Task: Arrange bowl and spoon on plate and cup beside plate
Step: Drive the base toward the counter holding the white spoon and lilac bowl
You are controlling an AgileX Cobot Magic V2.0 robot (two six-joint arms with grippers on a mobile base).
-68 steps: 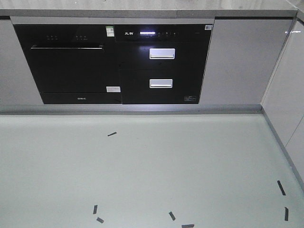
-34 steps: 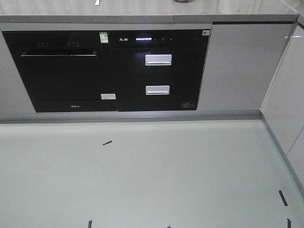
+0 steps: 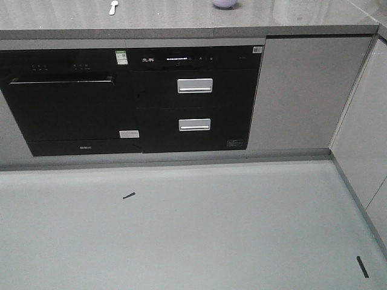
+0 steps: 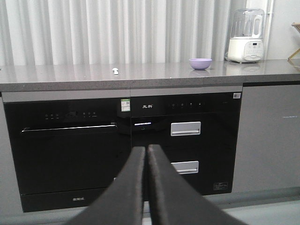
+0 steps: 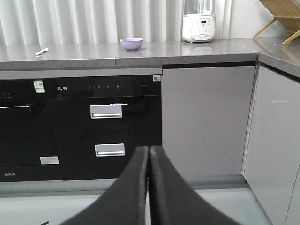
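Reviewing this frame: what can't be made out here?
Plate and cup: in no view, so their whereabouts are unknown.
Bowl: the front view's top edge cuts it off; in both wrist views its own wall hides the inside.
Spoon: too small in every view to tell whether the scoop faces up or down.

The black right gripper (image 5: 148, 151), fingers together, faces a grey counter (image 5: 187, 50) holding a round lilac plastic bowl (image 5: 131, 43) and pale plastic spoon (image 5: 41, 51).
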